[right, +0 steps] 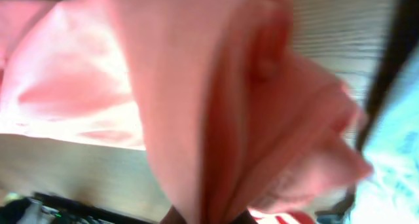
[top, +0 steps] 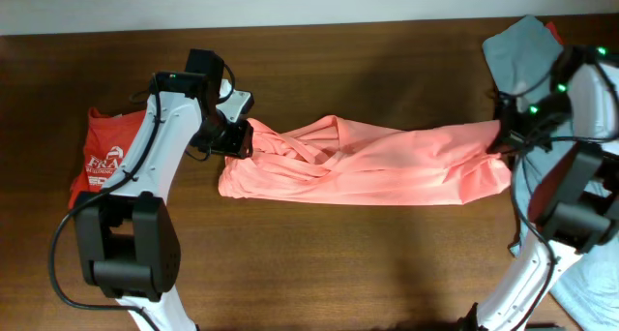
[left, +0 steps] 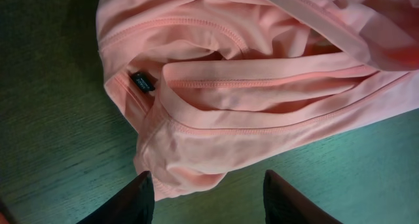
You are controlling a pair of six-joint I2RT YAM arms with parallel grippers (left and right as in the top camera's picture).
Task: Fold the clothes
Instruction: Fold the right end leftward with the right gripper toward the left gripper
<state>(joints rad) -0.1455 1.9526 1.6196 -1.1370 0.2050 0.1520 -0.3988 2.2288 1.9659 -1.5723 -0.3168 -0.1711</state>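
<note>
The salmon-pink T-shirt (top: pixel 368 162) lies bunched and stretched across the middle of the table. My right gripper (top: pixel 503 142) is shut on its right end; pink cloth (right: pixel 216 119) fills the right wrist view and hides the fingers. My left gripper (top: pixel 232 142) is at the shirt's left end, open and empty; in the left wrist view its fingers (left: pixel 208 198) straddle bare table just below the collar with its black label (left: pixel 142 82). A red-orange T-shirt (top: pixel 102 157) with white print lies at the far left under the left arm. A grey-blue T-shirt (top: pixel 522 50) lies at the back right.
The dark wooden table (top: pixel 338 254) spreads in front of the shirt. The grey-blue T-shirt reaches to the front right corner beside the right arm's base. The arms' black bases stand at the front left and front right.
</note>
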